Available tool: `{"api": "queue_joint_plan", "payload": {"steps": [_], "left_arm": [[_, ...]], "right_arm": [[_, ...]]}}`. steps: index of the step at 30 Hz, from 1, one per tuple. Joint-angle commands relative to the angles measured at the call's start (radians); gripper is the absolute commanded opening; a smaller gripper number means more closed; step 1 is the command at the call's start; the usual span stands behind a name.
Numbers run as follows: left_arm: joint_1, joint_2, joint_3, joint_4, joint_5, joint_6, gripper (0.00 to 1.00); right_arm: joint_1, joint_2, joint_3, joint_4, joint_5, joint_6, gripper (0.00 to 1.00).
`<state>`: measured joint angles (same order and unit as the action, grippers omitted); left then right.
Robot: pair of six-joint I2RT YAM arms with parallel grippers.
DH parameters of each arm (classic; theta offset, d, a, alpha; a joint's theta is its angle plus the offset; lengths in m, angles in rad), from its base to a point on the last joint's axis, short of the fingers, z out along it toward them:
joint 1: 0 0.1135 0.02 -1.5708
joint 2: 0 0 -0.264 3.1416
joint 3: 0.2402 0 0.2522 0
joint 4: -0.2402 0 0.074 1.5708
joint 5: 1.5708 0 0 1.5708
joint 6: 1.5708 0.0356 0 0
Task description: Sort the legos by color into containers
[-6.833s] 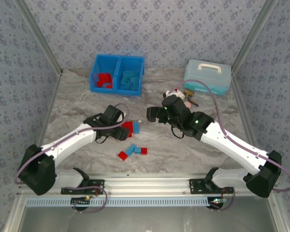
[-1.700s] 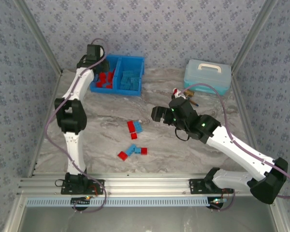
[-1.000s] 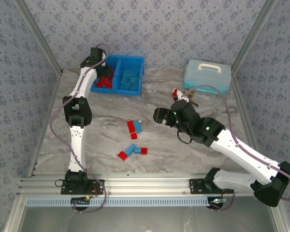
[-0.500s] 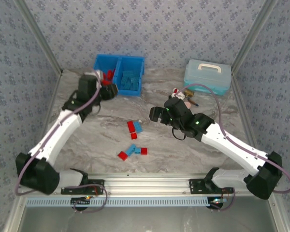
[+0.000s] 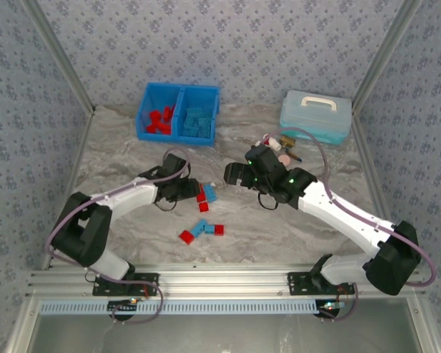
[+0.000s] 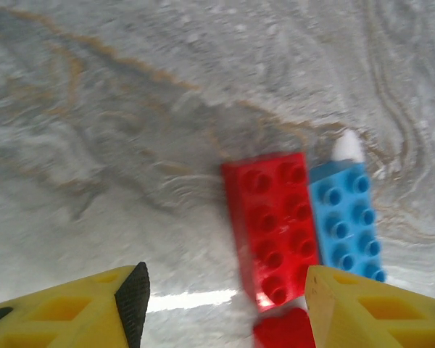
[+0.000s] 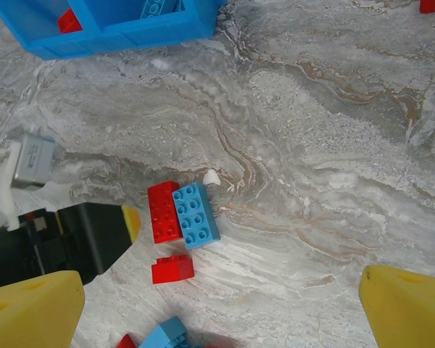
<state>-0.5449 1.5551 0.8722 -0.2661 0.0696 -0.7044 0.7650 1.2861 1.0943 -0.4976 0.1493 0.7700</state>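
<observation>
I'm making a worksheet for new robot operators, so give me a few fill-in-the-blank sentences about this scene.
1. The left compartment of the blue bin holds only ___ legos.
2. On the table, the long red brick lies against a neighbour whose colour is ___.
3. The left gripper and the right gripper both stand ___, with nothing between their fingers.

Missing words: red; blue; open.

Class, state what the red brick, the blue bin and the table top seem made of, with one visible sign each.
Red brick: likely moulded plastic, glossy, with sharp round studs. Blue bin: probably plastic; smooth, even colour, thin walls. Table top: grey veined marble look; stone or printed laminate, cannot tell.
</observation>
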Motion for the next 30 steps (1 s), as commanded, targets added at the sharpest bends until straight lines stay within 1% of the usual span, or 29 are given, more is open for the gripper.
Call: {"api": "queue_joint_plan", "payload": {"steps": [1,5,10,13,18,21,23,26,30], "left_arm": [[-0.005,0.039,0.052,0.058,0.058,0.027,0.6],[-0.014,0.095,0.059,0.049,0.057,0.047,0.58],[-0.023,0.175,0.064,-0.006,0.051,0.083,0.5],[-0.024,0.163,0.039,-0.026,0.027,0.08,0.46],[-0.024,0.092,0.011,-0.108,-0.07,0.091,0.43],[-0.022,0.073,0.014,-0.163,-0.113,0.111,0.44],[-0.022,0.075,0.014,-0.176,-0.121,0.119,0.47],[-0.024,0.111,0.026,-0.171,-0.098,0.116,0.53],[-0.034,0.168,0.046,-0.146,-0.073,0.108,0.57]], "right_arm": [[-0.009,-0.051,-0.014,-0.033,0.028,0.001,1.0],[-0.012,-0.079,-0.039,-0.024,0.036,0.019,1.0],[-0.016,-0.073,-0.039,-0.022,0.029,0.02,1.0],[-0.016,-0.071,-0.034,-0.025,0.026,0.02,1.0],[-0.016,-0.073,-0.04,-0.026,0.025,0.023,1.0],[-0.016,-0.07,-0.041,-0.019,0.019,0.023,1.0],[-0.016,-0.068,-0.04,-0.018,0.017,0.025,1.0],[-0.016,-0.067,-0.042,-0.013,0.015,0.026,1.0],[-0.015,-0.068,-0.041,-0.019,0.012,0.03,1.0]]}}
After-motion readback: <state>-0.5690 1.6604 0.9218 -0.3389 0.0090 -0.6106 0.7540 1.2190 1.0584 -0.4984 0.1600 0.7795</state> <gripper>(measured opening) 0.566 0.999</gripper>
